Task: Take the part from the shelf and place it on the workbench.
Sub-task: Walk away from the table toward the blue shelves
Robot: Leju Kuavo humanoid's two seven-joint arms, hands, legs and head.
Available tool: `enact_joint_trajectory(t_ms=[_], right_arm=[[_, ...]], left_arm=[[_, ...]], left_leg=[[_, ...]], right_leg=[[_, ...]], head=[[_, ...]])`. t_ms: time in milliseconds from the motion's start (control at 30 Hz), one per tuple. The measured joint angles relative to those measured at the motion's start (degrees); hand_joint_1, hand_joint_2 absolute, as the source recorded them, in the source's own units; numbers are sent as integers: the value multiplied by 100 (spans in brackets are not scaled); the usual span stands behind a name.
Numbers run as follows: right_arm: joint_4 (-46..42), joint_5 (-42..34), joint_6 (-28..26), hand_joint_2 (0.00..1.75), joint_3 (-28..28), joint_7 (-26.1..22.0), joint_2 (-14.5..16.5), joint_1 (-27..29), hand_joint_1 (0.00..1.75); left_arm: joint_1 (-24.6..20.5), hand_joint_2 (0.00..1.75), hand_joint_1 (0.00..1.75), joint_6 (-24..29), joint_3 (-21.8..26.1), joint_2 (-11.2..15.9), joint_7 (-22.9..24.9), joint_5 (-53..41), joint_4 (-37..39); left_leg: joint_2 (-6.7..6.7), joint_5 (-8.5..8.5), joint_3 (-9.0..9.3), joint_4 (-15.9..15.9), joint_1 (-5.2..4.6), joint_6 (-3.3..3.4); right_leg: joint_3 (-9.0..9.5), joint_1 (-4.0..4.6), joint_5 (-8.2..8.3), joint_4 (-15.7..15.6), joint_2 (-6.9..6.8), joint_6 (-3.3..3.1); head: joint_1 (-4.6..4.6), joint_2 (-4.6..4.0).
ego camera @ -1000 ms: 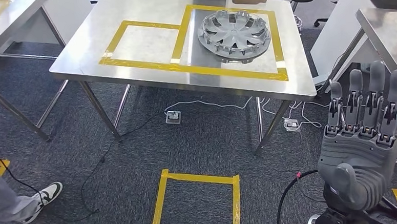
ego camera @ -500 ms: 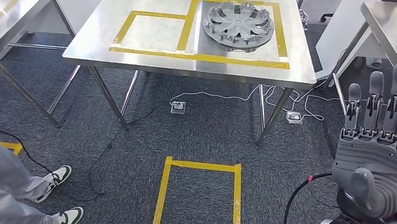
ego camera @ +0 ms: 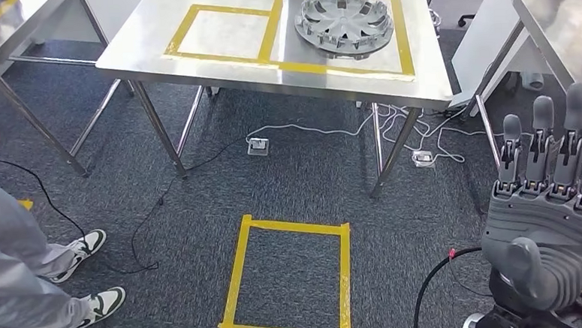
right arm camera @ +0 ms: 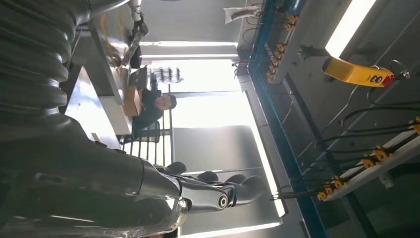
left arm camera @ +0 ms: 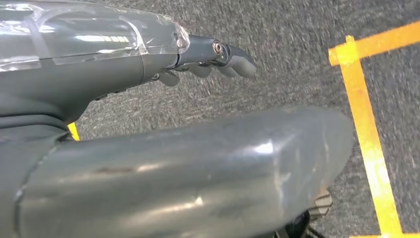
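Head view looks down on the steel-topped workbench (ego camera: pixel 215 70); wrist views sit close behind their fingers (left faces carpet).

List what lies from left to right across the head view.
Person's trousers and shoes → yellow tape square on the floor → hubcap on the workbench → right hand, raised with fingers straight and apart.
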Motion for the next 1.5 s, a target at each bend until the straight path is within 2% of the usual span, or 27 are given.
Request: enact_joint_trajectory(t_ms=[67,133,200,267,333,400,500,567,633,667,700,767,800,833,867,933,1000,1033,1100,1167,1200,1233,1300,1333,1400,1433,1500], right_arm=[[-9,-4,-20,175,-39,7,-27,2,0],[-13,-15,-32,175,-60,15,-44,5,0],[-12,-24,-35,175,-69,25,-47,7,0],[-12,-26,-35,175,-70,36,-54,6,0],[-23,-26,-35,175,-75,43,-68,-2,0],[-59,-21,-35,175,-90,44,-87,-10,0],[-97,-20,-35,175,-131,47,-119,-12,0],[-105,-21,-36,175,-157,49,-123,-12,0],[-105,-23,-37,175,-169,55,-118,-1,0],[-104,-24,-38,175,-169,57,-116,4,0],[-104,-22,-43,175,-169,59,-115,9,0],[-104,-10,-57,175,-170,59,-115,17,0],[-104,-4,-64,175,-170,59,-114,20,0],[-107,1,-68,175,-172,59,-115,23,0],[-112,4,-69,175,-173,59,-116,27,0],[-131,11,-69,175,-178,59,-125,37,0],[-141,15,-70,175,-181,59,-133,52,0],[-142,16,-75,175,-183,60,-136,63,0],[-145,47,-100,175,-190,62,-145,80,0],[-150,109,-144,175,-197,72,-151,88,0],[-151,139,-167,131,-199,79,-151,92,0],[-151,171,-193,87,-199,89,-151,97,0],[-152,283,-290,0,-201,115,-151,103,0],[-156,395,-382,0,-203,154,-152,103,0],[-178,758,-661,0,-208,282,-155,100,0],[-190,963,-817,0,-209,361,-156,101,0],[-201,1364,-1119,0,-209,537,-160,109,0]], left_arm=[[-5,0,0,9,0,-6,1,0,0],[-5,0,0,15,0,-5,1,0,0],[-1,0,0,15,0,-2,1,0,0],[-1,0,0,15,0,-2,1,0,0],[-2,0,0,16,0,-14,1,0,0],[-2,0,0,15,0,-38,2,-1,-1],[8,0,0,8,-1,-74,16,-3,0],[14,0,0,6,-2,-81,23,-5,-1],[11,0,0,7,-2,-80,29,-9,-1],[10,0,0,7,-2,-76,32,-10,-1],[10,0,0,7,-2,-71,36,-11,0],[9,0,0,8,-2,-56,42,-11,0],[5,0,0,8,-2,-52,44,-11,0],[0,0,0,9,-2,-57,44,-13,-2],[-5,0,0,10,-2,-58,43,-14,-3],[-9,0,0,12,-2,-65,43,-16,-4],[-9,0,0,13,-3,-65,43,-17,-2],[-13,0,0,13,-3,-67,44,-17,-1],[-29,0,0,13,-3,-67,45,-18,0],[-31,0,0,13,-3,-63,49,-18,0],[-29,0,0,13,-4,-58,51,-19,0],[-27,0,0,13,-4,-52,53,-19,0],[-28,0,0,21,-3,-38,51,-19,0],[-28,0,0,39,-2,-37,47,-17,0],[-27,0,0,100,-2,-45,37,-8,0],[-27,0,0,128,-2,-51,34,-3,0],[-21,0,0,158,-2,-66,35,5,0]], left_leg=[[7,99,-114,1,1,102],[7,201,-235,6,-24,147],[12,322,-393,11,-75,167],[17,446,-552,10,-139,185],[17,555,-654,-2,-178,189],[24,677,-709,-33,-151,145],[26,809,-763,-124,-81,53],[13,484,-850,70,-91,25],[4,-86,-971,639,-71,-23],[5,-252,-1002,957,-52,-62],[7,-275,-992,1197,-31,-105],[20,10,-779,1258,18,-210],[27,133,-566,1044,53,-276],[33,129,-323,733,69,-342],[33,42,-126,446,75,-343],[22,-163,39,137,49,-250],[25,-113,-25,128,43,-83],[28,-50,-77,129,41,-16],[30,103,-238,121,38,85],[23,262,-429,123,17,120],[23,345,-535,126,1,126],[25,427,-643,128,-18,127],[30,587,-850,126,-56,123],[31,655,-921,121,-66,118],[35,779,-992,97,-64,79],[46,847,-1000,72,-36,45],[69,983,-1010,-4,20,-38]], right_leg=[[-97,-25,-415,371,7,76],[-217,-44,-932,1045,10,119],[-206,-46,-1118,1525,13,91],[109,-15,-891,1293,22,-21],[684,73,-677,426,27,-213],[1074,164,-690,-274,24,-342],[1107,226,-506,-596,10,-383],[1048,197,-278,-755,-15,-417],[898,155,-152,-745,-30,-400],[795,137,-111,-696,-37,-363],[680,116,-72,-631,-41,-330],[403,54,-2,-453,-49,-251],[252,17,24,-336,-49,-210],[107,-8,42,-209,-42,-168],[-9,-20,56,-89,-33,-135],[-120,-19,101,57,-17,-87],[-151,-31,149,88,-14,-57],[-176,-42,63,134,-11,-36],[-249,-69,-447,502,-3,31],[-291,-94,-1028,1164,1,77],[-277,-102,-1140,1452,3,80],[-212,-107,-1111,1613,5,69],[155,-102,-806,1368,15,0],[472,-88,-725,975,17,-56],[1134,-29,-850,16,7,-151],[1329,14,-938,-304,1,-178],[1386,74,-881,-544,-6,-186]], head=[[43,0],[95,0],[130,0],[155,0],[155,0],[139,0],[178,0],[201,0],[172,0],[154,0],[141,0],[122,0],[112,0],[81,1],[51,1],[14,1],[30,0],[42,0],[74,0],[125,0],[146,0],[165,0],[184,0],[186,0],[180,0],[178,0],[196,0]])
